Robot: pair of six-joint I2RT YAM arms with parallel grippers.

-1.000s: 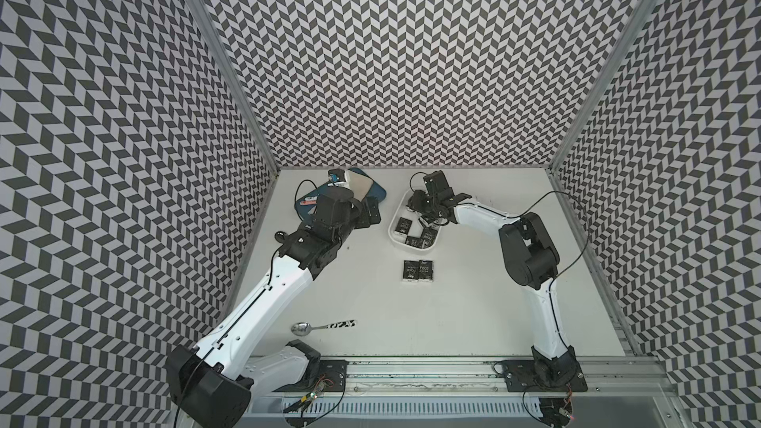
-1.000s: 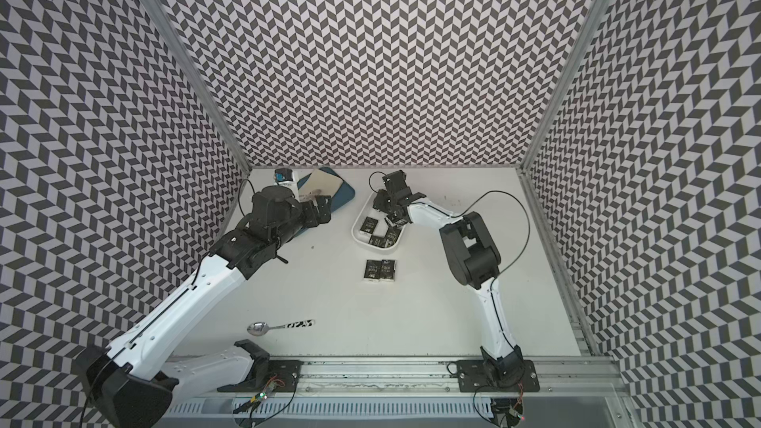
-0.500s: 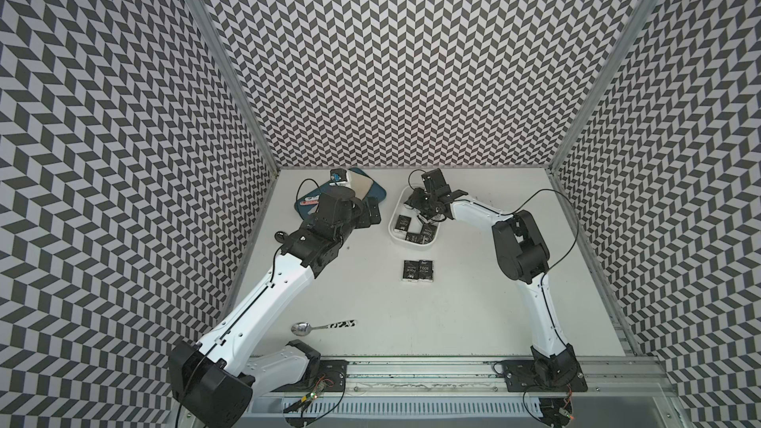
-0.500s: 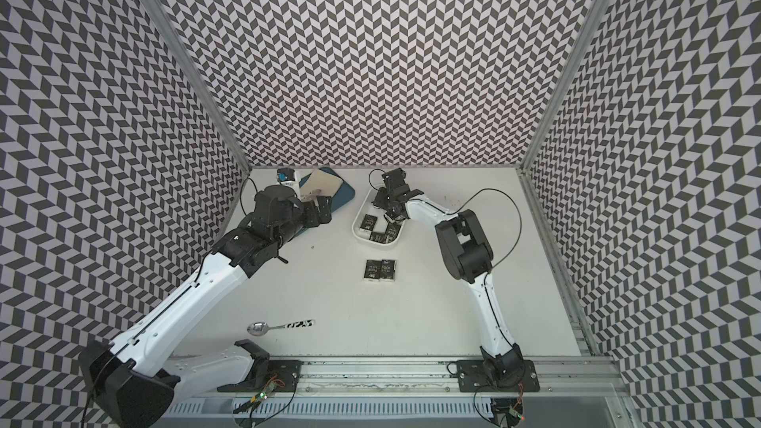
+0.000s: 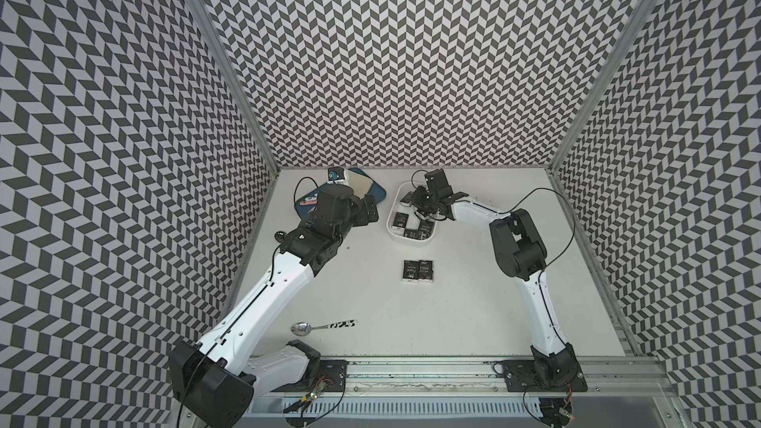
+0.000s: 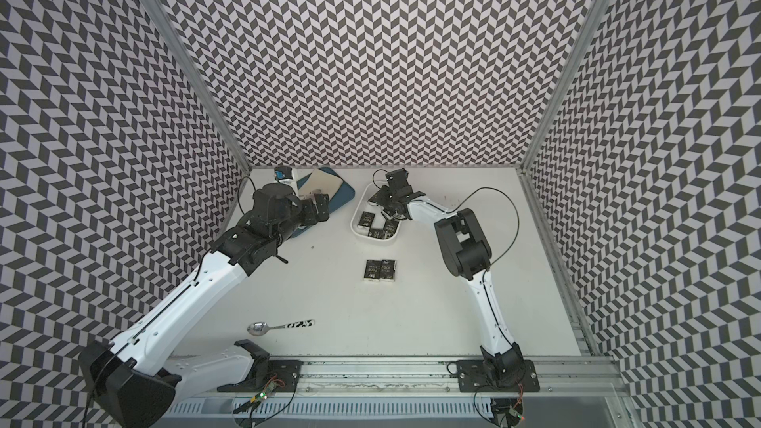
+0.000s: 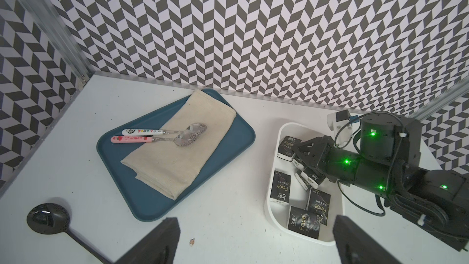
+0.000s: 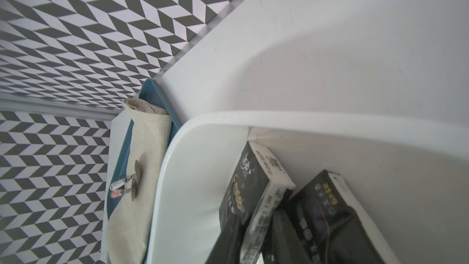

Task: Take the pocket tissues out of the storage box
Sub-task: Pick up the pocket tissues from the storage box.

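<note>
The white storage box (image 5: 412,242) stands at the back of the table, and several black pocket tissues (image 5: 399,220) lie inside it. My right gripper (image 5: 424,203) reaches into the box's far end. In the right wrist view its fingers are shut on one packet (image 8: 253,186) that stands on edge, and another packet (image 8: 324,212) leans beside it. Two packets (image 5: 418,270) lie side by side on the table in front of the box. My left gripper (image 7: 253,245) hovers open to the left of the box, with nothing between its fingers.
A blue tray (image 7: 114,153) with a beige cloth (image 7: 182,148) and two spoons (image 7: 162,135) sits at the back left. A metal spoon (image 5: 323,326) lies near the front rail. A black ladle (image 7: 48,218) rests beside the left arm.
My right gripper has shifted slightly toward the back of the box and its jaws have closed onto a packet. The left arm has barely moved.
</note>
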